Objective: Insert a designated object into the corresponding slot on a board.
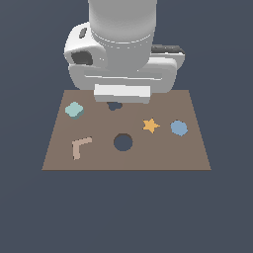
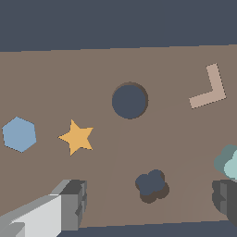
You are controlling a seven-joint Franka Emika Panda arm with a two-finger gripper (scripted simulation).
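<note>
The designated object, a pale teal chunky block (image 1: 74, 110), lies on the brown board (image 1: 163, 153) near its far corner on the exterior view's left. In the wrist view the block (image 2: 229, 162) sits at the picture's edge, just beside one finger (image 2: 226, 199). The slot (image 2: 152, 185), a dark clover-shaped cutout, shows between the two spread fingers of my gripper (image 2: 150, 199), which is open and holds nothing. In the exterior view the slot (image 1: 114, 105) is partly hidden under the arm's hand (image 1: 121, 93), which hovers over the board's far edge.
A larger dark round hole (image 1: 123, 142) is at mid-board. An orange star (image 1: 150, 125) and a blue hexagonal piece (image 1: 179, 128) lie toward the exterior view's right. A tan L-shaped piece (image 1: 81, 147) lies on the left.
</note>
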